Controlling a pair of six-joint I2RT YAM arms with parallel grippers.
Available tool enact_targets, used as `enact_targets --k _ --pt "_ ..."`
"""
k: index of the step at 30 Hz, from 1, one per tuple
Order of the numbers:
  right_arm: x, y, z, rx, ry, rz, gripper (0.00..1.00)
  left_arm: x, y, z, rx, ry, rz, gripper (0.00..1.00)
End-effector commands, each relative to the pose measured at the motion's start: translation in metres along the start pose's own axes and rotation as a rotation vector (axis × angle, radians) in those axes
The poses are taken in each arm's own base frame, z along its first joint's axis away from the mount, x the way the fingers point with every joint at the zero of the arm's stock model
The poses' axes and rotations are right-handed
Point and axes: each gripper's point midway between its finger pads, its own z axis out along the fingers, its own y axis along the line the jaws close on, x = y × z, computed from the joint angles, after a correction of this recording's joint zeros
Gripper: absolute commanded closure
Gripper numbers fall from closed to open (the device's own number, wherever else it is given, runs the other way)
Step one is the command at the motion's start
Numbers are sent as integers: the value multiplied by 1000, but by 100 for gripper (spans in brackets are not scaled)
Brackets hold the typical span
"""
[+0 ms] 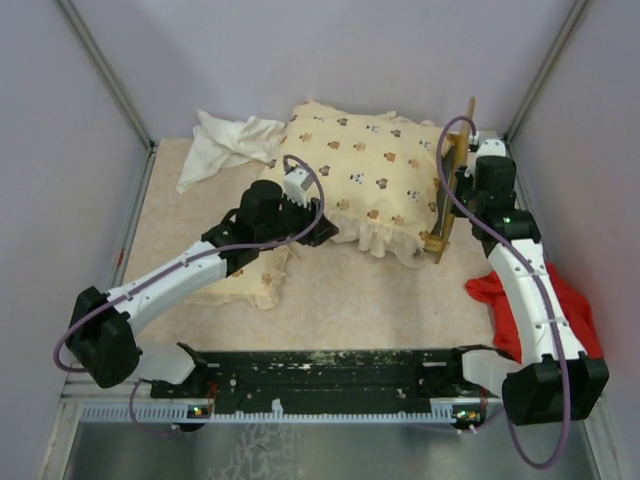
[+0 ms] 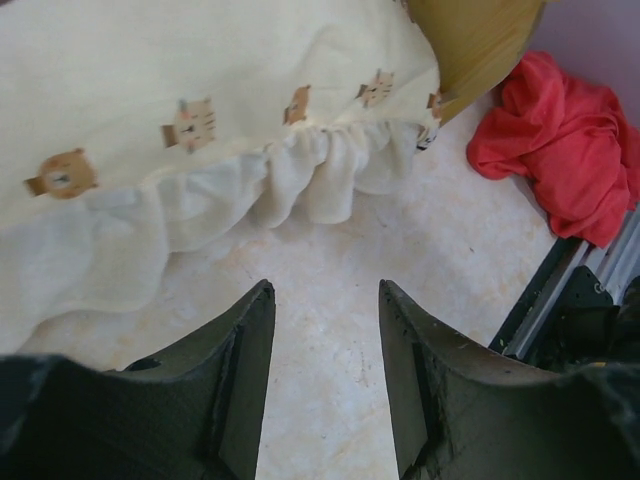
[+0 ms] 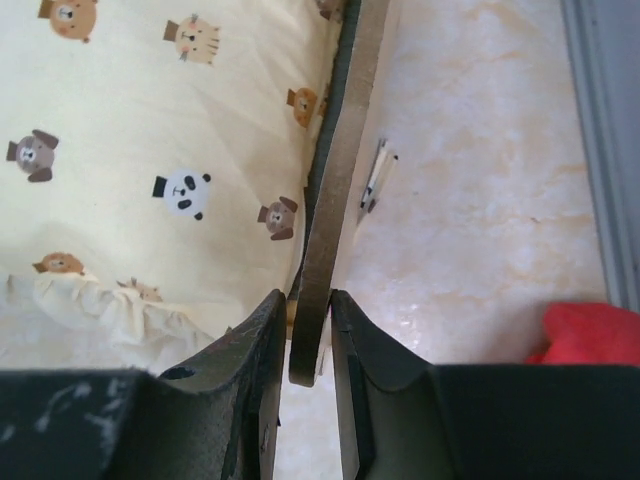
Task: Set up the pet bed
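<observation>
1. Currently handling the frame (image 1: 446, 190): held up on edge at the counter's (image 1: 380, 300) back right, touching the cushion's (image 1: 365, 165) right side.
2. Next, probably calls for laying the frame flat, base down, then lifting the cushion onto it, with the pillow (image 1: 250, 285) beneath the left arm going on last.
3. Right jaws: nearly closed, clamped on the frame's thin edge.
4. Left jaws: parted moderately, holding nothing, hovering over bare counter just beside the cushion's frill.
</observation>
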Motion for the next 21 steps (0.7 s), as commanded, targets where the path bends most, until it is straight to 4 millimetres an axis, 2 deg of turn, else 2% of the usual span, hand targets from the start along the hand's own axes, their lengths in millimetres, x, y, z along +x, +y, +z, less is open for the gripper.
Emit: enact_targets --k 1,4,9,14,21 --pt "-7 54 -22 -222 -42 50 75 8 -18 21 54 -16 -5 49" --pt "2 44 -24 -160 -21 75 73 23 -32 33 94 -17 17 49" --pt "6 18 -39 -30 -26 82 60 51 -66 59 175 -17 22 47" --pt "3 7 -54 6 -55 78 43 74 -78 92 209 -12 -39 42" --pt "-1 5 -64 3 -99 80 39 87 -85 140 185 -13 -63 39"
